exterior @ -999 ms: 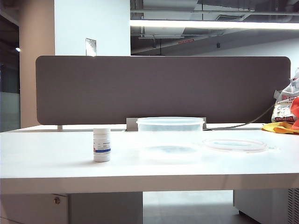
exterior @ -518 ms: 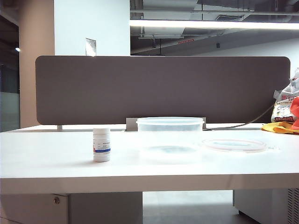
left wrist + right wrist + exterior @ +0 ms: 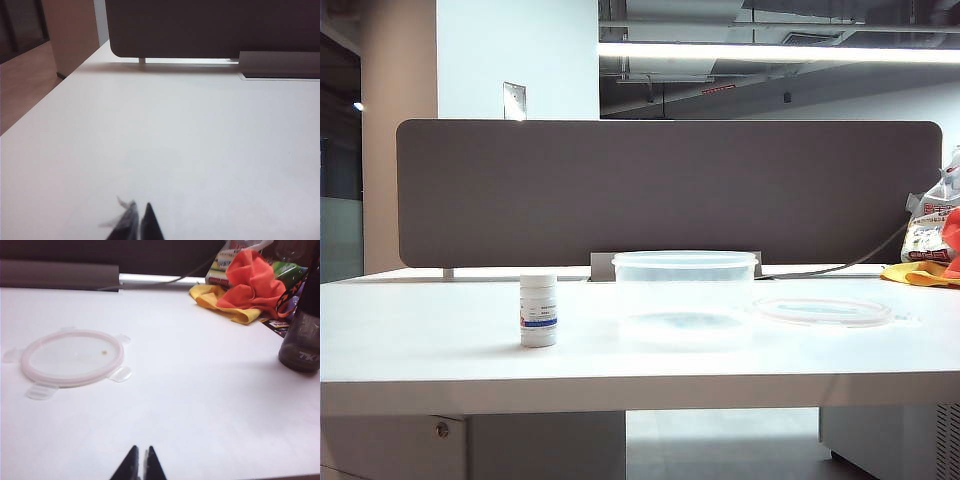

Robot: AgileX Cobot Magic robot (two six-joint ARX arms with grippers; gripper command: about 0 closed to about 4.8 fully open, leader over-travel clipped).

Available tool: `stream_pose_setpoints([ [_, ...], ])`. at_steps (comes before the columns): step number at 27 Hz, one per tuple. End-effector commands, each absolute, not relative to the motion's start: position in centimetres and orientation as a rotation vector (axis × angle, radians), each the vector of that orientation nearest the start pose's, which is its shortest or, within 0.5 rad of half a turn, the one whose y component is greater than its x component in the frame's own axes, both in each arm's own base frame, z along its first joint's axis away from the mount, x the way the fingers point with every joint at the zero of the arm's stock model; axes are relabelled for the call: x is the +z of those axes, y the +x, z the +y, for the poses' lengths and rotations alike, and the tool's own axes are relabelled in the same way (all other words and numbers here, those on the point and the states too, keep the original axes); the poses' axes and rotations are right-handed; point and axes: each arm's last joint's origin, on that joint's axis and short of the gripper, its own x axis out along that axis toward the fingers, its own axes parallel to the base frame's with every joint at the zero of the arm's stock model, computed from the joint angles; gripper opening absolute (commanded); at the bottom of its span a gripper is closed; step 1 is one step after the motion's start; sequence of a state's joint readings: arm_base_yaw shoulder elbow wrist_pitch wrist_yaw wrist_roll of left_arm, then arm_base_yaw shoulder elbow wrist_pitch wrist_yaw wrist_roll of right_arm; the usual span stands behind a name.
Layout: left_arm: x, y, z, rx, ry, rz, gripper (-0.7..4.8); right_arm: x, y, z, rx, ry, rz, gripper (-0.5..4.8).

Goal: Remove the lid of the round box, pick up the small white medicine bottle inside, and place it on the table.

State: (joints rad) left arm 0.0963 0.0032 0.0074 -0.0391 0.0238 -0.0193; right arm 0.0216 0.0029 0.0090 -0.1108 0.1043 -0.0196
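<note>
Exterior view unchanged: bottle point(image 3: 538, 311) on table point(image 3: 420, 345), lid point(image 3: 822, 311) off box point(image 3: 684, 290); task done. Left gripper point(image 3: 136, 223), right gripper point(image 3: 139, 463) closed, empty, withdrawn.

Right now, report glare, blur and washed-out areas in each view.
Exterior view: ceiling strip light glares; the round box fades into the bright table. Left wrist view: soft, the shut left gripper tips blurred. Right wrist view: sharper, the lid clear, tabletop overexposed around the shut right gripper.

Open table point(image 3: 420, 340) lies left of the bottle point(image 3: 538, 310); box point(image 3: 684, 285) and lid point(image 3: 822, 311) crowd the right.
</note>
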Motion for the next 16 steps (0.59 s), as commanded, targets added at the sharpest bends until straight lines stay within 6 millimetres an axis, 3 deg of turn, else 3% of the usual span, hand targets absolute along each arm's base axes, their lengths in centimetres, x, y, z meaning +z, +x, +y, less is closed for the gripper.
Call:
stream_pose_setpoints([
  [1,16.29,9.7,0.88,0.072,-0.02,0.024,0.21,15.61,9.7,-0.08,-0.077,-0.075,0.093,0.24],
  [16,16.29,9.7,0.88,0.072,-0.02,0.024,0.21,15.61,9.71,0.15,0.002,-0.077,0.09,0.24],
])
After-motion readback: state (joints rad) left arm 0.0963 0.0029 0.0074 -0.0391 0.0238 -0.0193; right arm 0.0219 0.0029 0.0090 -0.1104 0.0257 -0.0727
